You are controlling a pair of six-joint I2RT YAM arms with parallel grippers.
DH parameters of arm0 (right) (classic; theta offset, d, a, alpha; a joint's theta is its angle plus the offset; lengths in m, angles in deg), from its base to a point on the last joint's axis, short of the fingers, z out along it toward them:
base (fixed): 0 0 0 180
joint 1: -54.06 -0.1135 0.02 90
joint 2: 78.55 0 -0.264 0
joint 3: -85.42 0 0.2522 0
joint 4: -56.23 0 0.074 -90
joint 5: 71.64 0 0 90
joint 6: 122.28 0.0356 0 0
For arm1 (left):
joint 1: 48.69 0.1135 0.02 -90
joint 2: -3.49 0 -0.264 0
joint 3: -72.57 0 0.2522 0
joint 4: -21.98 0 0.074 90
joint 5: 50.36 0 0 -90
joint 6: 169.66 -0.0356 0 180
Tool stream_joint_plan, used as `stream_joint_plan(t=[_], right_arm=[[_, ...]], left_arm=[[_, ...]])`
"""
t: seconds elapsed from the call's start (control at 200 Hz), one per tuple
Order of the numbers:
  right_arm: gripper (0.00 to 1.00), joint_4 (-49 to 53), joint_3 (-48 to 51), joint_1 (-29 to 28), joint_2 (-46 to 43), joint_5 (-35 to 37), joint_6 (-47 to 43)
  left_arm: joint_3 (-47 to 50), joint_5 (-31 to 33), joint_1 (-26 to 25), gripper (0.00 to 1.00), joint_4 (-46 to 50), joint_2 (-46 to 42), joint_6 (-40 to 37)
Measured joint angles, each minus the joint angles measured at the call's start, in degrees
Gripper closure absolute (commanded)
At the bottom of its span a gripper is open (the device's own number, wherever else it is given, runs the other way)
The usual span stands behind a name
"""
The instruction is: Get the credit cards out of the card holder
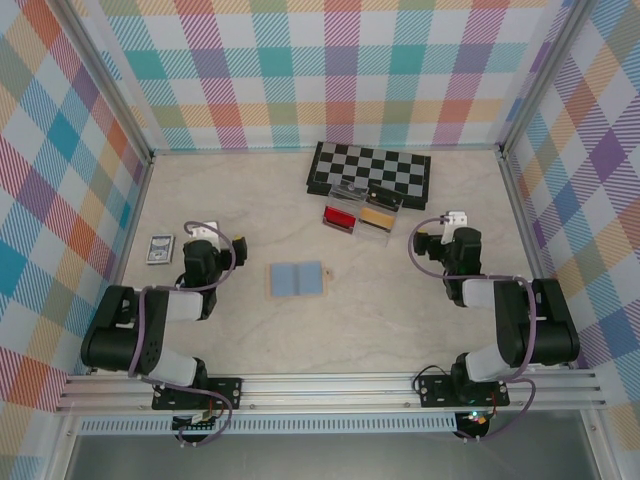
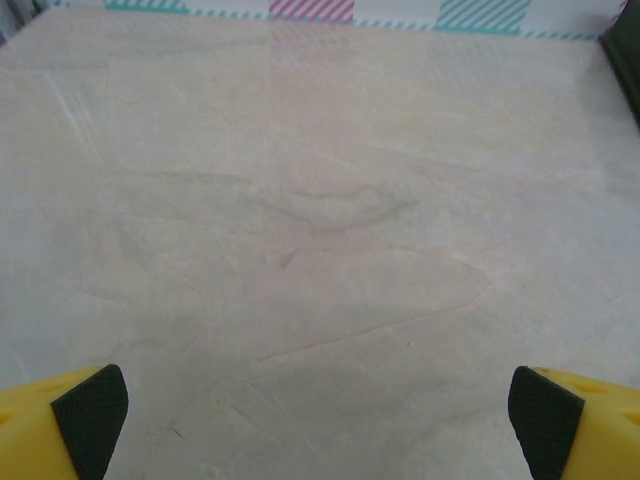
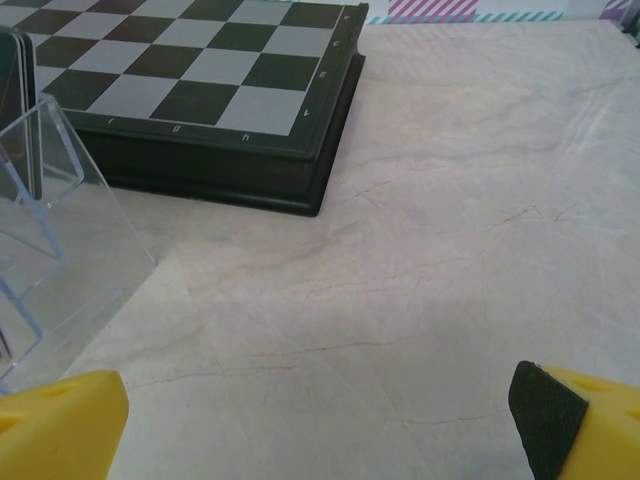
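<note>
The card holder (image 1: 298, 279) lies flat on the table's middle, two light blue panels with tan edging and a small tab on its right. The credit cards are hidden. My left gripper (image 1: 210, 236) is moving left of the holder, well apart from it. In the left wrist view the left gripper (image 2: 318, 425) is open, its yellow fingertips (image 2: 90, 425) wide over bare table. My right gripper (image 1: 451, 222) sits to the holder's right, further back. In the right wrist view the right gripper (image 3: 320, 425) is open too, with nothing between its fingers.
A folded chessboard (image 1: 370, 170) (image 3: 200, 80) lies at the back. A clear plastic tray (image 1: 362, 212) (image 3: 60, 240) with red and tan contents stands in front of it. A blue-patterned card box (image 1: 160, 249) lies at the left. Checked walls enclose the table.
</note>
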Motion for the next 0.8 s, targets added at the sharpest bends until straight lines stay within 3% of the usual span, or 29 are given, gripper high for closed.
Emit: stream_joint_plan(t=[0.19,0.8], right_arm=[[0.0,-2.3,0.4,0.1,1.8,-1.0,0.2],[0.0,-2.3,0.3,1.1,1.8,-0.6,1.5]], left_arm=[[-2.3,0.2,0.0,0.0,1.0,3.9,0.0],[-4.2,0.5,0.0,0.0,1.0,3.9,0.0]])
